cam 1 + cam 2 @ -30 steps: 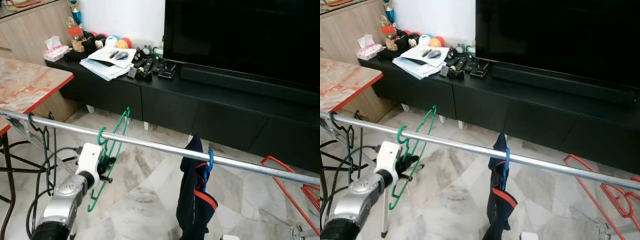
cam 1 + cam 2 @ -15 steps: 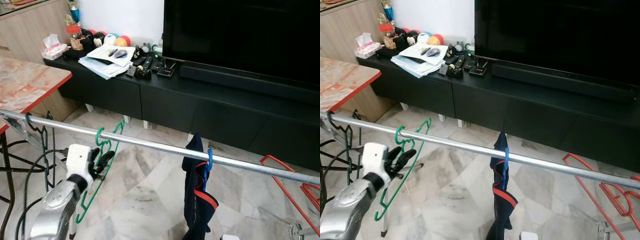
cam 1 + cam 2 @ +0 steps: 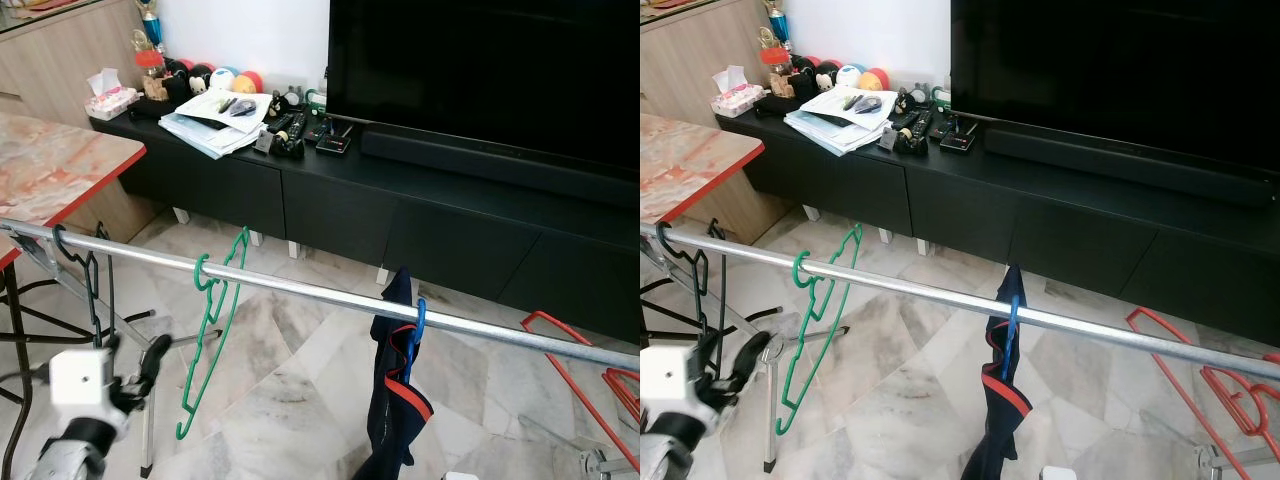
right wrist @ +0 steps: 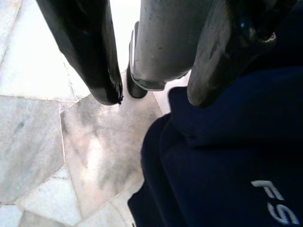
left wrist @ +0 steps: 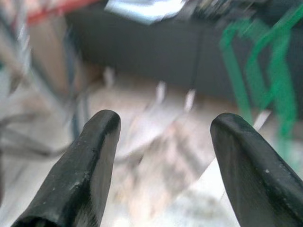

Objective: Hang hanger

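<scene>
The green hanger (image 3: 212,330) is hooked over the rail (image 3: 300,290) at centre left; the left hand (image 3: 135,375), fingers apart, is seen lower left, empty; the right hand (image 4: 151,94) is parted too.

green hanger (image 3: 815,330) hooked on rail (image 3: 940,296) | left tool (image 3: 735,372) below-left, apart, fingers spread
</scene>
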Robot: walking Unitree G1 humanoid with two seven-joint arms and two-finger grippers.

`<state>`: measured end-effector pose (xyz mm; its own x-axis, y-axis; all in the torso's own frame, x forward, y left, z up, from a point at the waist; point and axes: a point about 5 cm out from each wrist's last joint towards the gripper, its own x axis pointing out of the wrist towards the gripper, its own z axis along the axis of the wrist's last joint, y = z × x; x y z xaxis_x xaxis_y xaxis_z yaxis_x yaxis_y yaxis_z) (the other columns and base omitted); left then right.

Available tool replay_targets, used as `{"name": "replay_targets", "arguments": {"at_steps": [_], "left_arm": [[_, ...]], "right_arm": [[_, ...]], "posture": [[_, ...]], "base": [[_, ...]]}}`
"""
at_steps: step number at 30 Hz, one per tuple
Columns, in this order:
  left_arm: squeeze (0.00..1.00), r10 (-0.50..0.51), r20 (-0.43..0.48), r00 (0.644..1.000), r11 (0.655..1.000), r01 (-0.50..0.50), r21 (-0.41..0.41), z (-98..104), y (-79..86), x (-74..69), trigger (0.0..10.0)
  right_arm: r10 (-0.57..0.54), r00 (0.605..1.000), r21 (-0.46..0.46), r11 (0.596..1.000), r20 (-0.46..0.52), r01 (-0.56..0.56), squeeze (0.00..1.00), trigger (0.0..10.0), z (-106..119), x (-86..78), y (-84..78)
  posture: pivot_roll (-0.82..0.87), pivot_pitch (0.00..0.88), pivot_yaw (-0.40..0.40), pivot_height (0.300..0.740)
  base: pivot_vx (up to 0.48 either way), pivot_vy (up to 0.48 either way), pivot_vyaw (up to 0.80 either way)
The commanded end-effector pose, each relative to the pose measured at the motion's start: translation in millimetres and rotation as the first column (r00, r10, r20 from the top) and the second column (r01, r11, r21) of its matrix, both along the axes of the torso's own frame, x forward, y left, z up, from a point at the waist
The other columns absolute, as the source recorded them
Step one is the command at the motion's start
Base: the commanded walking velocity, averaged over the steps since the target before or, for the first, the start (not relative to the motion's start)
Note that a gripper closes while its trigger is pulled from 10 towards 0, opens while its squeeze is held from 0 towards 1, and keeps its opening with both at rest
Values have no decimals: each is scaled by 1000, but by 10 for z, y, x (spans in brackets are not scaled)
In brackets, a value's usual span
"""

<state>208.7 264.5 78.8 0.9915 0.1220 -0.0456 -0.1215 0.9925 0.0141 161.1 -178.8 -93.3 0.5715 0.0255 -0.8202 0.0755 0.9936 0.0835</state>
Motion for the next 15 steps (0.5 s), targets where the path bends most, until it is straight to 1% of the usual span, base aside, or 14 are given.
{"name": "replay_targets", "arguments": {"at_steps": [1,3,4,6,7,8,10,11,14,15], "left_arm": [[0,18,-116,993,1000,-17,11,-224,16,-71,10000],[0,32,-218,975,999,-27,27,-447,51,-136,10000],[0,46,-251,967,999,-41,25,-521,71,-159,10000],[0,71,-341,937,997,-65,29,-719,108,-220,10000],[0,71,-341,937,997,-65,29,-719,108,-220,10000],[0,66,-432,899,998,-55,37,-926,85,-291,10000],[0,41,-503,863,999,-36,19,-1079,30,-349,10000],[0,22,-537,843,1000,-30,-7,-1162,-15,-383,10000],[0,-38,-648,761,999,15,-42,-1400,-159,-523,10000],[0,-47,-679,732,999,31,-36,-1461,-196,-564,10000]], "right_arm": [[-3,1000,1,1000,-29,3,0,10000,-31,-74,-12],[-5,1000,0,1000,-30,5,0,10000,-32,-77,-18],[-8,1000,0,1000,-30,8,0,10000,-32,-77,-21],[-12,999,-2,1000,-31,12,0,10000,-33,-80,-27],[-12,999,-2,1000,-31,12,0,10000,-33,-80,-27],[-15,999,-4,1000,-33,15,0,10000,-34,-84,-31],[-16,999,-5,1000,-34,16,0,10000,-34,-85,-34],[-17,999,-6,1000,-34,17,0,10000,-34,-84,-36],[-19,999,-8,1000,-34,19,0,10000,-33,-82,-40],[-21,999,-8,1000,-34,21,0,10000,-32,-80,-43]], "posture": [[-7,112,21,721],[-11,110,23,721],[-11,109,24,721],[-12,106,25,721],[-12,106,25,721],[-15,103,24,721],[-15,101,23,721],[-15,99,21,721],[-22,101,22,721],[-24,100,17,721]], "base": [[0,0,0],[0,0,0],[0,0,0],[0,0,0],[0,0,0],[0,0,0],[0,0,0],[0,0,0],[0,0,0],[0,0,0]]}}
